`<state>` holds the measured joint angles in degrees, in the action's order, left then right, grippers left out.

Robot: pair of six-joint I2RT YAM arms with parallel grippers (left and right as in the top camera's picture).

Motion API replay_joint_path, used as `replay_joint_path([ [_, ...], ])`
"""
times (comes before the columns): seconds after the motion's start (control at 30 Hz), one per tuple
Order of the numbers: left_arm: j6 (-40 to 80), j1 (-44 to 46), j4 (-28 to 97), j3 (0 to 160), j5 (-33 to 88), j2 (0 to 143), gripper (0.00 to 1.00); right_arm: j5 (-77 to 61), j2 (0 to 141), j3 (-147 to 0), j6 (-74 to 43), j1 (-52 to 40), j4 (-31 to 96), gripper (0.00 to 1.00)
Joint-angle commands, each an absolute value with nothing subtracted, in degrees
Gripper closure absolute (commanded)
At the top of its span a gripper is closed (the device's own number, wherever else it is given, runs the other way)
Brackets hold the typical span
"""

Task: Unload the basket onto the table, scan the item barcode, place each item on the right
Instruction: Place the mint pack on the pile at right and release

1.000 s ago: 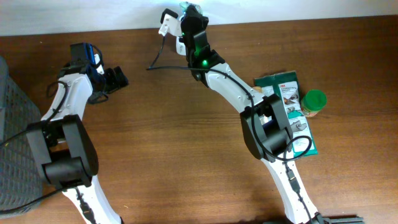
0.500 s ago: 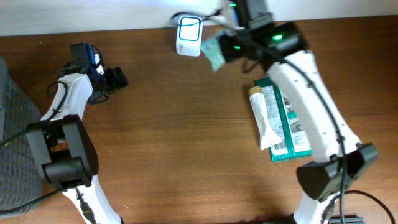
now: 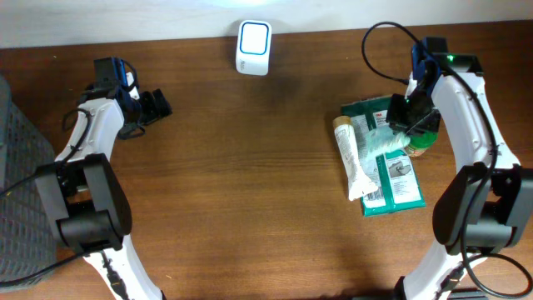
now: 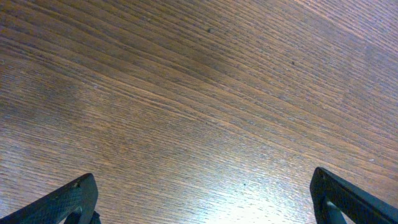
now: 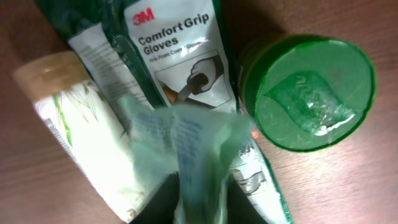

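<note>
Right wrist view: pale green packet (image 5: 186,137) sits between the right gripper (image 5: 202,202) jaws, over the gloves pack (image 5: 168,43) at 3 o'clock on the counter (image 3: 250,183); pinched or freed, I cannot tell. Left gripper (image 3: 154,106) spread, empty. Packet looks light, limp and crinkly: best taken by an edge

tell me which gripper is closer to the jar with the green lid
Right. The right gripper, with a pale green packet between its jaws, hangs right beside the green-lidded jar. The left gripper is open, far across the table on the opposite side.
</note>
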<state>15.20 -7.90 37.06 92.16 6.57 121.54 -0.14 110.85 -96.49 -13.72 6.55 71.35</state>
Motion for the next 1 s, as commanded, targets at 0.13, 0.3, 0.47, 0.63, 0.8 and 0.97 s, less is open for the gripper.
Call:
replay_joint_path([
  [0.13, 14.9, -8.2, 37.1, 92.7, 6.2, 122.1, 0.01, -0.2, 109.6, -98.5, -13.8, 6.5, 72.3, 0.56],
  [0.3, 14.9, -8.1, 37.1, 92.7, 6.2, 122.1, 0.01, -0.2, 98.3, -107.1, -8.1, 1.3, 80.1, 0.51],
  [0.47, 14.9, -8.1, 37.1, 92.7, 6.2, 122.1, 0.01, -0.5, 78.4, -107.1, -7.8, -6.4, 84.6, 0.02],
  [0.63, 14.9, -8.1, 37.1, 92.7, 6.2, 122.1, 0.01, 0.2, 67.7, -107.1, -7.5, -6.5, 87.7, 0.02],
  [0.8, 14.9, -8.1, 37.1, 92.7, 6.2, 122.1, 0.01, 3.7, 61.2, -107.0, -7.6, -6.5, 90.1, 0.02],
  [0.97, 14.9, -8.1, 37.1, 92.7, 6.2, 122.1, 0.01, 7.0, 56.5, -102.2, -7.4, -4.7, 81.7, 0.02],
])
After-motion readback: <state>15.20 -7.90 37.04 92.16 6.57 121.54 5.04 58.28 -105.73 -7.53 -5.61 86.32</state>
